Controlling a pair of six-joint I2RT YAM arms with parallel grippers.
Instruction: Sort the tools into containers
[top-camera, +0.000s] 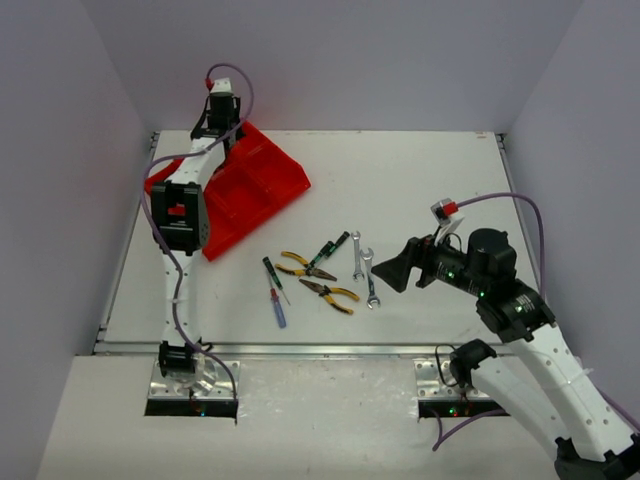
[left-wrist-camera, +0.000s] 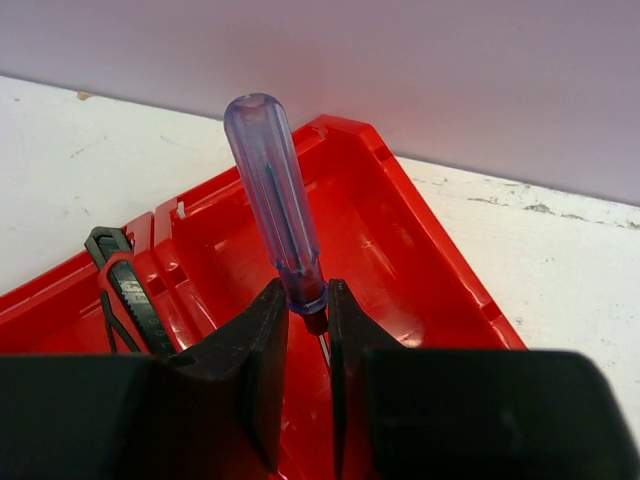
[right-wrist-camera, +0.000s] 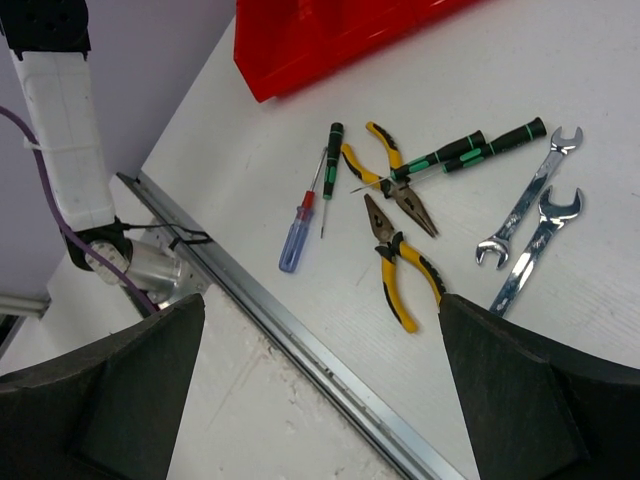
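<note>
Tools are lying loose on the white table (top-camera: 430, 190) in front of the two arms, while the left gripper (left-wrist-camera: 305, 312) is reaching over the red tray (left-wrist-camera: 420, 250) at the far left of the table. Its fingers (left-wrist-camera: 255, 350) are clamping a clear-handled blue screwdriver (left-wrist-camera: 275, 200) by the neck, just below the handle. The handle is pointing away from the wrist camera, above one of the tray's compartments. In the neighbouring compartment, to the left in that view, a red-and-black utility knife (left-wrist-camera: 125, 290) is resting.

The right gripper (right-wrist-camera: 318, 310) is hovering just to the right of the loose tools with its fingers spread wide, holding nothing. Nearest the table's front edge, a second blue screwdriver (right-wrist-camera: 297, 235) with a red collar is lying just beside a thin green-and-black screwdriver (right-wrist-camera: 330, 165). One pair of yellow-handled pliers (right-wrist-camera: 390, 175) is lying next to them, with another pair (right-wrist-camera: 402, 268) just below it in the wrist view. Two thicker green-and-black screwdrivers (right-wrist-camera: 470, 150) are lying close together, one tip crossing the upper pliers. Beyond them, a silver wrench (right-wrist-camera: 530, 195) and a second wrench (right-wrist-camera: 535, 250) are lying side by side, well apart from the tray.
</note>
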